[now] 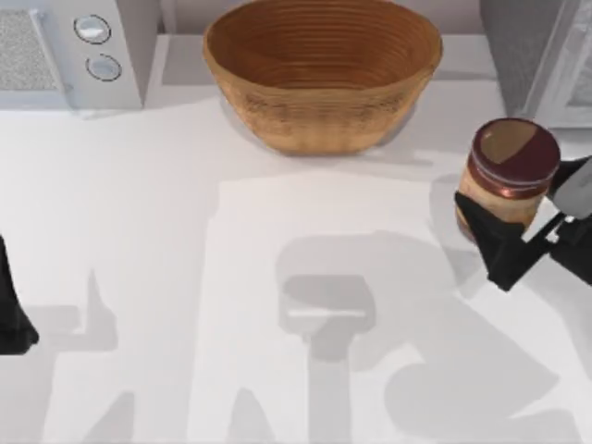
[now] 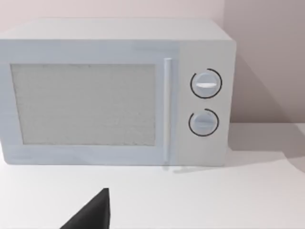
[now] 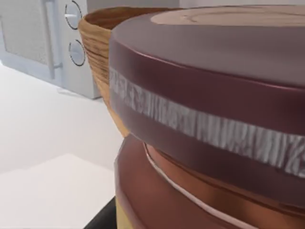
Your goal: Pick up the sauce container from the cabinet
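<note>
Right hand [image 1: 495, 231] is clamped on the upright maroon-lidded, orange-brown sauce jar [image 1: 511, 176], right of the woven brown bowl [image 1: 321, 69]; jar axis vertical. Left hand [image 1: 14, 319] parked far left, fingers' state unclear.

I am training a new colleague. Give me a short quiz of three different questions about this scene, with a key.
1. True or false: the right gripper is at the sauce container.
2. What stands at the table's far left: (a) microwave, (b) kettle, (c) toaster?
3. Fill in: the woven bowl stands at the far ____ of the table.

Key:
1. True; its fingers are around the body, lid free.
2. (a).
3. Middle. The left gripper is parked at the left edge.
</note>
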Motion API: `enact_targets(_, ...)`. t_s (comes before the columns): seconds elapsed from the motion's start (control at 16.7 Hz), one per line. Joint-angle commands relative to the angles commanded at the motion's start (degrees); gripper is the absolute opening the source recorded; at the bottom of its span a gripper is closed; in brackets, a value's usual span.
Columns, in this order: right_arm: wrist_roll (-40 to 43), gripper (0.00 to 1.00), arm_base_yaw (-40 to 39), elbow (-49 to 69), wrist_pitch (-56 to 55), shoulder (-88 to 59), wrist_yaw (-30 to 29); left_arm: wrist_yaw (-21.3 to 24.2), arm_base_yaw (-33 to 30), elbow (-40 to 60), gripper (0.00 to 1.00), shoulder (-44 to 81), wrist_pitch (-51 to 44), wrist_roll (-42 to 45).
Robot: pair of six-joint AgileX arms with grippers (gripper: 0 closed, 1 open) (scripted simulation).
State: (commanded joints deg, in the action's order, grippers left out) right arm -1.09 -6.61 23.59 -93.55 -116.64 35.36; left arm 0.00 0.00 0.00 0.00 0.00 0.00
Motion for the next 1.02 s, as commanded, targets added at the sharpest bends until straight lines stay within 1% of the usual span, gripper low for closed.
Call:
enact_targets(0.48,0.0,0.00,-0.2,1.0,-0.8,-1.9,-0.1,0.0,0.0,0.0,1.00,0.0,0.0,0.0)
enact_targets(0.84,0.2,0.00,-5.2,10.2,0.5,-9.8,-5.1,0.0,0.0,0.0,1.00,0.0,0.0,0.0)
enact_targets(1.02,0.2,0.00,-6.6,12.9,0.9,-12.1,-6.4,0.0,0.0,0.0,1.00,0.0,0.0,0.0)
